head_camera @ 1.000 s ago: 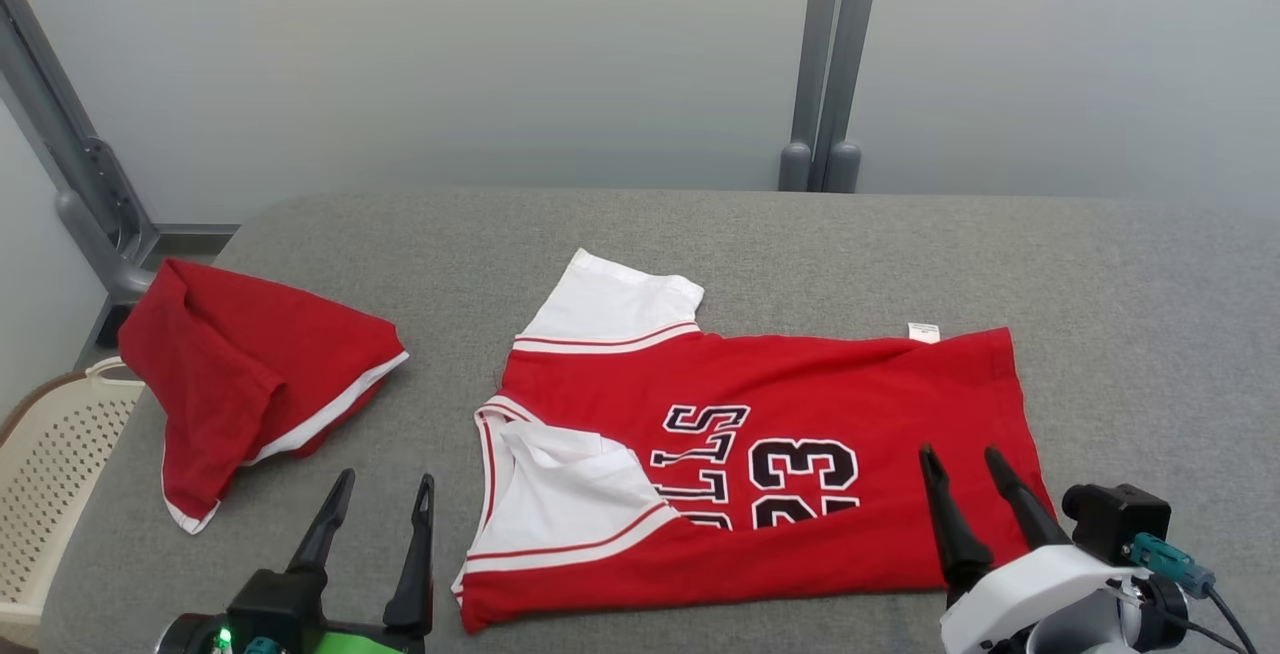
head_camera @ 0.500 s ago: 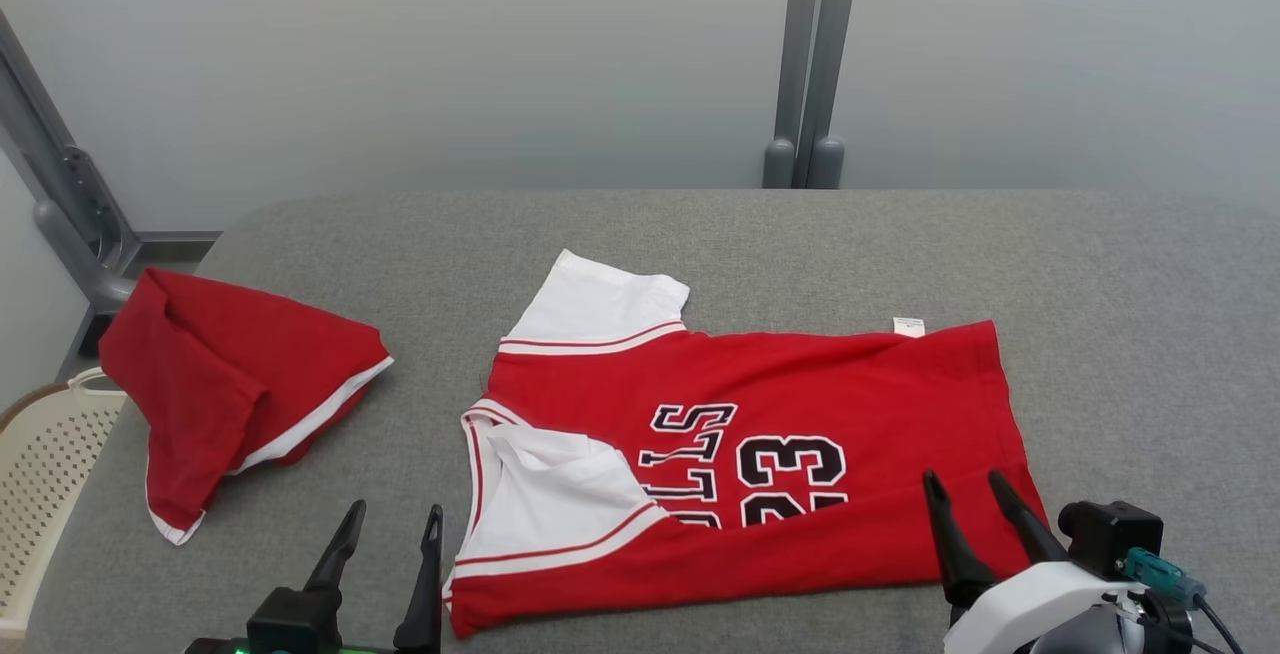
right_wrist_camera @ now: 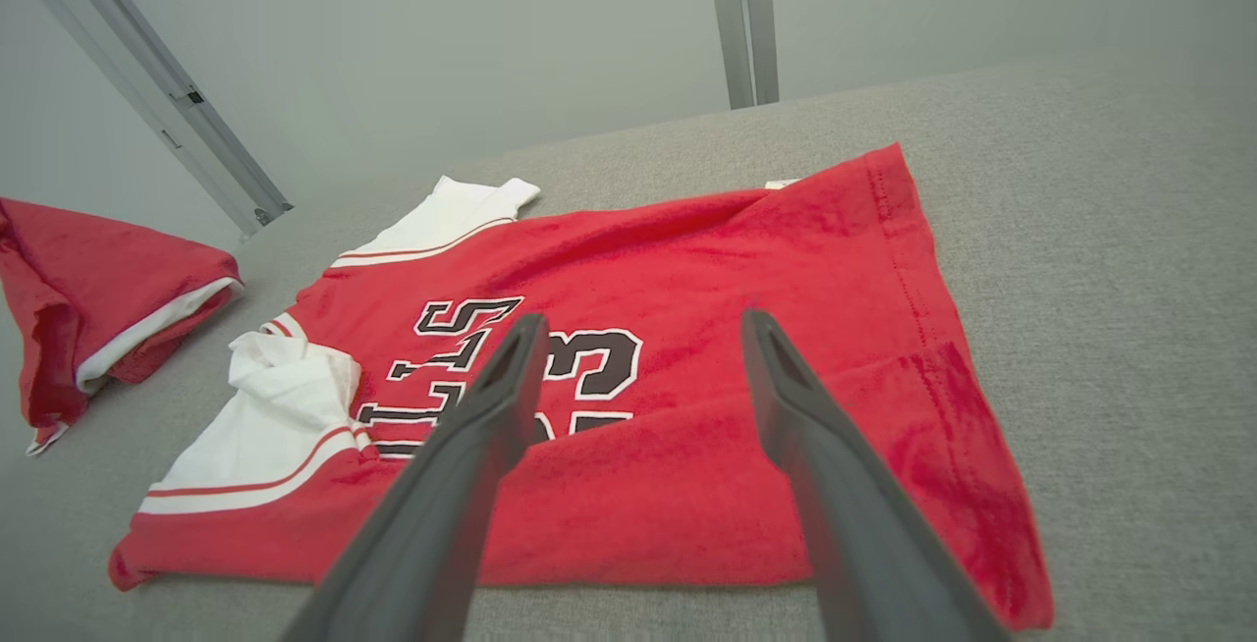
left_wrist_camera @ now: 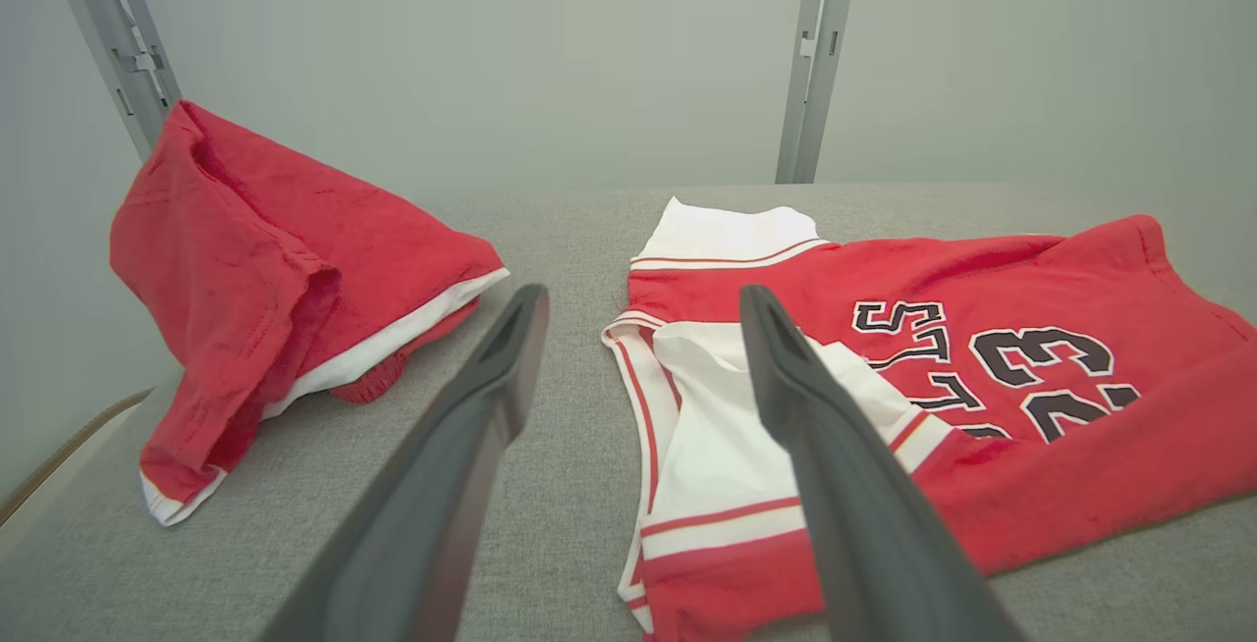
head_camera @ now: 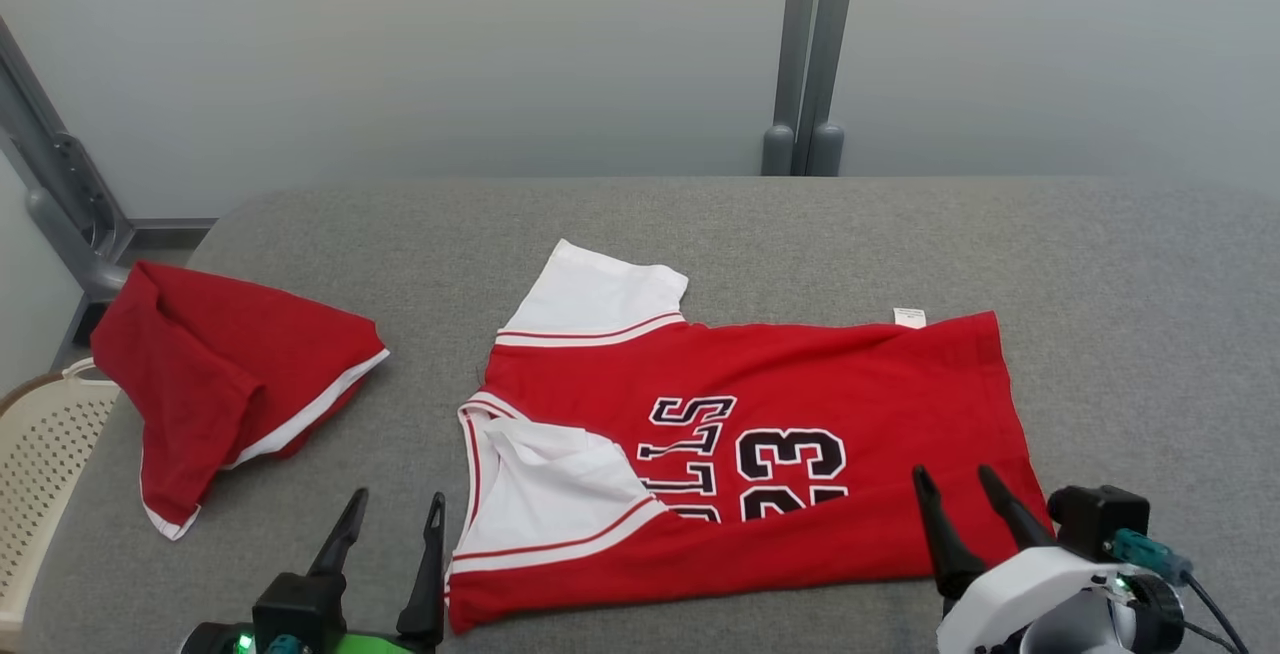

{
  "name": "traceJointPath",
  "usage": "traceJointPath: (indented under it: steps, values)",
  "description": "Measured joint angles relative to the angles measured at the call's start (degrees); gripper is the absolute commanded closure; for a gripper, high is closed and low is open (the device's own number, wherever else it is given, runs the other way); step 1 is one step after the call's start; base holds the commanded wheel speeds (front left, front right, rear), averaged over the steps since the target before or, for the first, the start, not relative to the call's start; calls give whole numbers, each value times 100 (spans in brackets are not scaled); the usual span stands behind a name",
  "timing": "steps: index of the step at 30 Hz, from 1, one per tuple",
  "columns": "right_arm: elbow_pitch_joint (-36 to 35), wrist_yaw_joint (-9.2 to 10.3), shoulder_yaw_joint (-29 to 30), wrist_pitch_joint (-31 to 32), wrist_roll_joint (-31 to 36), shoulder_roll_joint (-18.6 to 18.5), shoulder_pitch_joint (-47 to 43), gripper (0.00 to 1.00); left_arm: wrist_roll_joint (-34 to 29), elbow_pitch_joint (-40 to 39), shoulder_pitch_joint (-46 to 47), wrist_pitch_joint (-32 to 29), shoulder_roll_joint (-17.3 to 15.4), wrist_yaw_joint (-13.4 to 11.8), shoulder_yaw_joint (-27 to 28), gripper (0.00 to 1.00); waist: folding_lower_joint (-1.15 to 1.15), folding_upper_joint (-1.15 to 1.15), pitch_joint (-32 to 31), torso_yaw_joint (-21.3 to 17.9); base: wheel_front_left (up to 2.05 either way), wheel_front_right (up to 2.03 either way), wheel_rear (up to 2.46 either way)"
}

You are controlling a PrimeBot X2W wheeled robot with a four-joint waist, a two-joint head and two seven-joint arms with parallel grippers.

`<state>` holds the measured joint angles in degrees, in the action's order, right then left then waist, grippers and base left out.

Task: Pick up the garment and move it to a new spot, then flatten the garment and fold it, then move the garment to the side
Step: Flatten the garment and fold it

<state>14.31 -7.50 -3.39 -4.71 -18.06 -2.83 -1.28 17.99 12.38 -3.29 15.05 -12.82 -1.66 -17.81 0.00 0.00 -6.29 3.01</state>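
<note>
Your jersey [head_camera: 800, 384] lies central on the table [head_camera: 1150, 314], one lengthwise fold apparently made; further folds and the move aside remain; left gripper [head_camera: 398, 497] and right gripper [head_camera: 951, 474] hover at its near edge, fingers apart, empty.

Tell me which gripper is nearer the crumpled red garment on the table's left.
Left. The left gripper hovers open just right of the crumpled red garment, beside the jersey. The right gripper hovers open over the jersey's hem end, much farther right.
</note>
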Motion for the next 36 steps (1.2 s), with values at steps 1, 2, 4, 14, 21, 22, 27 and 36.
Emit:
traceJointPath:
  steps: [1, 2, 4, 14, 21, 22, 27, 36]
  values:
    - [9, 0, -12, 108, -1, 0, 28, 0, -2, 40, 48, 0, 15, 46, -3, 0, 0, 0, 10, 0, 0, 0, 0]
    - [38, 0, -56, 314, 7, -2, 69, 0, 5, 93, 109, 0, 32, 107, -22, 0, 0, 0, 23, -3, 0, 0, 0]
    - [85, 0, -135, 799, 107, 4, 171, 0, 36, 212, 255, -137, 42, 192, -73, 0, 0, 0, 52, -20, 0, 0, 0]
    - [-291, 0, -109, 3691, 402, -9, 1444, 0, 170, 1120, 2269, -1617, 70, 514, -235, 0, 0, 0, 409, -168, 0, 0, 0]
    - [-524, 0, 90, 5091, 766, -37, 2620, 0, 160, 1729, 3894, -2323, 20, 611, -234, 0, 0, 0, 1020, -370, 0, 0, 0]
    - [-548, 1, 110, 5196, 810, -38, 2777, 0, 159, 1859, 4089, -2443, -2, 611, -222, 0, 0, 0, 1127, -402, 0, 0, 0]
    - [-664, 0, 229, 5515, 970, -27, 3431, 0, 67, 2460, 5065, -2982, -126, 658, -288, 0, 0, 0, 1701, -580, 0, 0, 0]
    - [-784, 1, 561, 5497, 1236, -20, 4129, 0, -222, 3309, 6222, -3316, -246, 644, -530, 0, 2, 0, 2762, -891, 0, 0, 0]
